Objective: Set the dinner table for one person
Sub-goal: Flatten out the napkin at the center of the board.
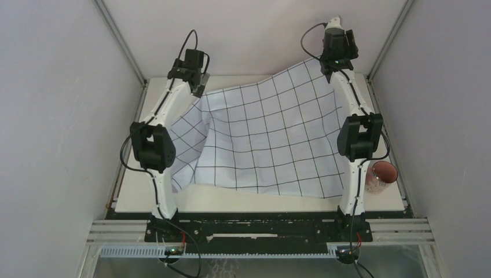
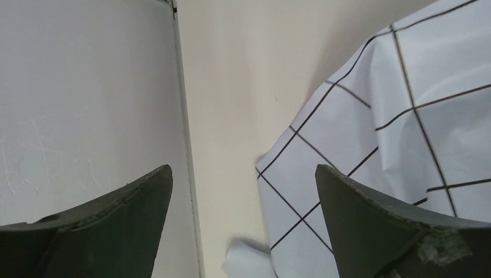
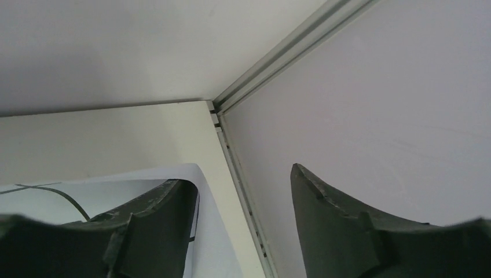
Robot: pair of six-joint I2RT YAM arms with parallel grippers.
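While the gridded cloth [image 1: 266,139] is lying rumpled over the bench [image 1: 231,201], I'm seeing the main risk on the L side. The sheet is bunching and folding under itself there, and anything set on those ridges is prob going to be tipping or sliding.

My left gripper [image 2: 243,171] is hanging over the far-L part of the bench w/ jaws spread wide and nothing btwn them. A cloth corner is sitting below, just beside one finger [image 2: 376,231], and seems to be lying apart from it.

Moving R, the far-R cloth corner is rising off the bench toward my right gripper [image 3: 237,176]. A snag there is likely going to be dragging the whole sheet askew. That gripper is standing open, gap empty. The corner is lying behind one finger [image 3: 145,231], and I can't tell if it's touching.

Far R, a reddish cup [image 1: 383,175] is sitting near the bench's R edge, so a careless swing is risking knocking it.
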